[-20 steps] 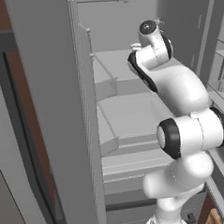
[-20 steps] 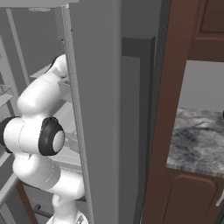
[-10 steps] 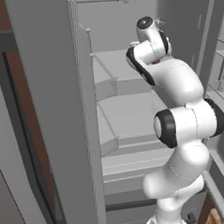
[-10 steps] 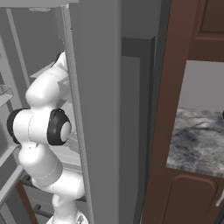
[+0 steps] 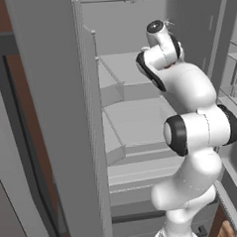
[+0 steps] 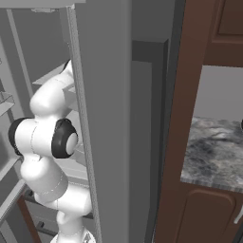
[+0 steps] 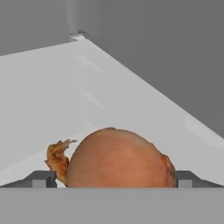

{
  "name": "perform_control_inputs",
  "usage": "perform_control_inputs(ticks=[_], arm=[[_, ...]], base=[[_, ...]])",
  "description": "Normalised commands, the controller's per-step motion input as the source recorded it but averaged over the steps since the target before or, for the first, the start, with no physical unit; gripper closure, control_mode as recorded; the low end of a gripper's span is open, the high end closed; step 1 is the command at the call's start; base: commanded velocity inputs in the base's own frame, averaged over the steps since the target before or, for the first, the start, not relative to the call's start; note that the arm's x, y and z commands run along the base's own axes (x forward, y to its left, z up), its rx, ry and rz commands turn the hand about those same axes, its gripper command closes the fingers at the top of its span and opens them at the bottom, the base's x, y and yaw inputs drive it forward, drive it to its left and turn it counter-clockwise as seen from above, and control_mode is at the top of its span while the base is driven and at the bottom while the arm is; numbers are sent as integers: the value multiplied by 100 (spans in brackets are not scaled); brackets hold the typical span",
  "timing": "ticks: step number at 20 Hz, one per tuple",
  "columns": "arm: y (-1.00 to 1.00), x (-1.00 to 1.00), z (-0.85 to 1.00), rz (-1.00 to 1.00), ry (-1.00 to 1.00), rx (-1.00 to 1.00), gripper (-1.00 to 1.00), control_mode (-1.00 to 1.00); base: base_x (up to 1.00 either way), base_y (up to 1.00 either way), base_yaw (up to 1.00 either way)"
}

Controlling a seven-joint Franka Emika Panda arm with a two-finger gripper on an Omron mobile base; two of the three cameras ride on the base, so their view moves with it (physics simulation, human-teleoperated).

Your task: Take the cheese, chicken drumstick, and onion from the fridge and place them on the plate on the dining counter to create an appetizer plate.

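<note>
From the left base view, the arm reaches deep into the fridge [image 5: 115,115]. From the right, its door edge crowds the elbow. Up close, the onion [image 7: 116,159] sits on the shelf between the hand's [image 7: 112,178] spread-apart fingertips; closing off-centre, I reckon, would roll it away.

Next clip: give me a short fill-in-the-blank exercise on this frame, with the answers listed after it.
1. In the hand view, the food between the fingertips is the ____.
2. The gripper jaws stand ____ on either side of it.
3. The onion rests on a pale white ____ inside the fridge.

Missing words: onion; open; shelf
</note>
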Motion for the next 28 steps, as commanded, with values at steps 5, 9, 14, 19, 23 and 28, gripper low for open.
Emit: perform_control_inputs(ticks=[5,9,14,19,23,28], arm=[[-13,22,-46,0,0,0,-100,-100],[-5,43,-43,0,0,0,100,-100],[-3,20,-43,0,0,0,100,-100],[0,-19,-46,0,-7,0,100,-100],[12,-86,-13,3,-18,0,100,-100],[30,-100,0,6,-14,0,100,-100]], base=[[0,0,0],[0,0,0],[0,0,0],[0,0,0],[0,0,0],[0,0,0]])
